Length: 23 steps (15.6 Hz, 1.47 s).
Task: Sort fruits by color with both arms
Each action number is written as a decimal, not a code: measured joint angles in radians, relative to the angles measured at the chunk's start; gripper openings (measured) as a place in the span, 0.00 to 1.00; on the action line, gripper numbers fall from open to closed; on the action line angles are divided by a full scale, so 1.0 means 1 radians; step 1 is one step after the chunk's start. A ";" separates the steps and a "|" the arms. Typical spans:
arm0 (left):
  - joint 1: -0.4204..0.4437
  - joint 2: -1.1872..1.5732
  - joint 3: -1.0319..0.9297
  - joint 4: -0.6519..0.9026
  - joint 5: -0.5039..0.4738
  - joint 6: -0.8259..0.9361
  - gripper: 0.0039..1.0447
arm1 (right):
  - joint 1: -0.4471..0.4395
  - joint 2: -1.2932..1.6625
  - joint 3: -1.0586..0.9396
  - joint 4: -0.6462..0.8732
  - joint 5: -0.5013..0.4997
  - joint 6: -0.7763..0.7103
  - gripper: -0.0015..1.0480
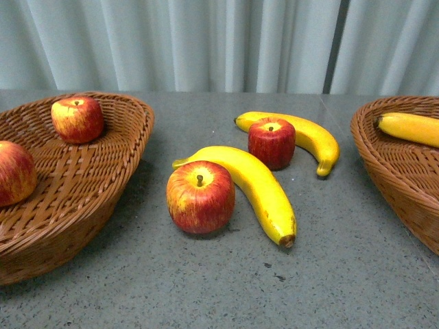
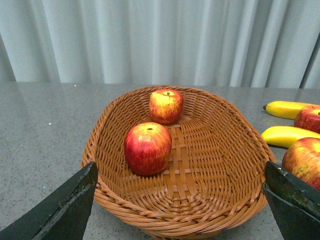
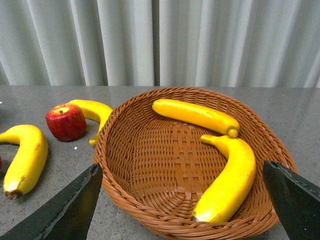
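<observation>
My left gripper (image 2: 180,170) and my right gripper (image 3: 182,167) were both wide open and held nothing at all.

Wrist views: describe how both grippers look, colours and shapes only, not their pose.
The left gripper shows only two fingers: matte black with a greyish sheen, wedge-shaped, tapering to blunt tips. The right gripper has matching black wedge fingers. No cables, markings or screws appear in either wrist view, and the front view shows no arm at all.

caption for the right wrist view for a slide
Open right gripper frames a wicker basket holding two bananas.
</observation>
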<state>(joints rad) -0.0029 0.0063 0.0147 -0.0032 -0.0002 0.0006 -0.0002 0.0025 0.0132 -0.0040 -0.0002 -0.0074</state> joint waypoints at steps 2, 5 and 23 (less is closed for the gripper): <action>0.000 0.000 0.000 0.000 0.000 0.000 0.94 | 0.000 0.000 0.000 0.000 0.000 0.000 0.94; 0.000 0.000 0.000 0.000 0.000 0.000 0.94 | 0.000 0.000 0.000 0.000 0.000 0.000 0.94; 0.000 0.000 0.000 0.000 0.000 0.000 0.94 | 0.000 0.000 0.000 0.000 0.000 0.000 0.94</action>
<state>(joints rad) -0.0029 0.0063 0.0147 -0.0032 -0.0002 0.0006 -0.0002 0.0025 0.0132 -0.0040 -0.0002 -0.0078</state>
